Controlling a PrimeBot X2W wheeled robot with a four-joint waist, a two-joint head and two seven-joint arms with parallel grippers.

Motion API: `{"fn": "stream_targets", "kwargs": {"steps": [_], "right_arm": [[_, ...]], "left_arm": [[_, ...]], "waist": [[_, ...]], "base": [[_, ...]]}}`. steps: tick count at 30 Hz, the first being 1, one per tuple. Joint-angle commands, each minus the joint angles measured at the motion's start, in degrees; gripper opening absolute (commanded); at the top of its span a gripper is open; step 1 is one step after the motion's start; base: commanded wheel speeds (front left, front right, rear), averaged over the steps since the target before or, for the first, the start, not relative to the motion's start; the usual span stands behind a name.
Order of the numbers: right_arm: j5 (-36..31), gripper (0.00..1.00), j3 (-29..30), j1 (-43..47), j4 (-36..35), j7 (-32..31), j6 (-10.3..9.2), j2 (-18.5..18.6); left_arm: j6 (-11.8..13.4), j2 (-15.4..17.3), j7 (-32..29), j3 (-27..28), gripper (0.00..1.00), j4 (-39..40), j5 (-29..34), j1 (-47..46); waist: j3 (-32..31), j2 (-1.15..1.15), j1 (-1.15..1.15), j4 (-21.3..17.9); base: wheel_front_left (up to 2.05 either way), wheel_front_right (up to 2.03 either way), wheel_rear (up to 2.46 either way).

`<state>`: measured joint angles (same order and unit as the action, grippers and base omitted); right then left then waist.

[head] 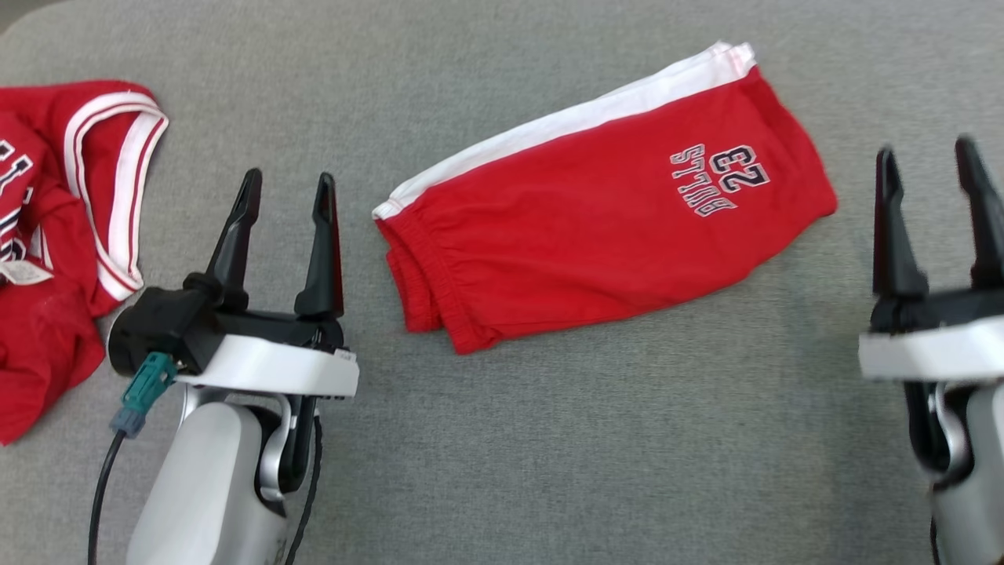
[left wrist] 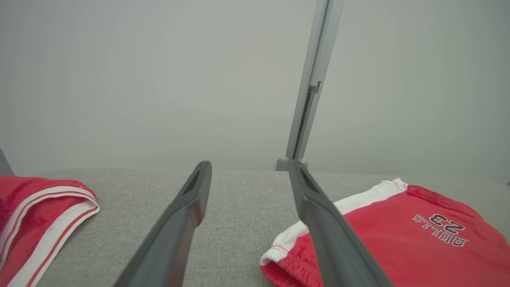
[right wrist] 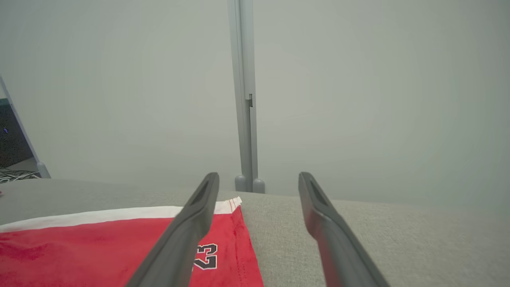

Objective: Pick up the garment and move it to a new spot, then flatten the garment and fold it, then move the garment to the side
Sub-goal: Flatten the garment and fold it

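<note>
- I'm seeing both arms sitting low at the near edge of the grey cloth surface point(head: 549, 439), fingers pointing away from me.
- L gripper point(head: 289, 180) is standing spread wide w/ nothing btwn its fingers, hanging over bare cloth just left of the shorts' waistband.
- R gripper point(head: 925, 153) is standing spread the same way, gripping nothing, over bare cloth to the right of the shorts and apart from them. It's looking a bit blurred.
- Red shorts point(head: 596, 212) are lying folded and flat mid-surface, btwn the two grippers and touching neither. The elastic waistband end is facing the L gripper and the leg end w/ the "23" print is facing the R one. A white side stripe is running along the far edge.
- Red jersey point(head: 47, 235) w/ white trim is lying crumpled at the far L, close beside the L wrist and well apart from the shorts.
- Furthest back, the wrist cams are showing a pale wall and a grey upright post point(right wrist: 243, 99) standing behind the surface's far edge.
</note>
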<state>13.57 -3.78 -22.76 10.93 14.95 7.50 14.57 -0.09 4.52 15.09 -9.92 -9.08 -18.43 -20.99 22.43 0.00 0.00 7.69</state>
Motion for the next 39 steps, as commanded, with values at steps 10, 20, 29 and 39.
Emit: {"fn": "stream_targets", "kwargs": {"steps": [10,20,29,39], "right_arm": [[-2.3,1.0,3.0,15.3,-9.2,-3.9,-0.03,-5.3],[-2.4,1.0,3.7,18.3,-13.2,-5.7,-0.02,-6.2],[-2.6,1.0,4.4,18.7,-14.3,-6.2,-0.02,-6.5],[-1.9,1.0,6.6,13.4,-13.5,-9.9,-0.02,-3.6]], "left_arm": [[-1.8,1.2,0.1,2.2,1.0,-3.4,2.8,5.8],[-2.6,0.4,0.1,3.4,1.0,-4.7,3.5,7.9],[-3.2,-0.2,0.1,3.6,1.0,-5.0,4.1,6.9],[-3.9,-1.0,0.1,1.2,1.0,-3.2,4.3,2.0]], "waist": [[-5.8,0.0,0.0,-4.4],[-6.8,0.0,0.0,-5.0],[-6.0,0.0,0.0,-4.5],[0.6,0.0,0.0,0.0]], "base": [[0.0,0.0,0.0],[0.0,0.0,0.0],[0.0,0.0,0.0],[0.0,0.0,0.0]]}}
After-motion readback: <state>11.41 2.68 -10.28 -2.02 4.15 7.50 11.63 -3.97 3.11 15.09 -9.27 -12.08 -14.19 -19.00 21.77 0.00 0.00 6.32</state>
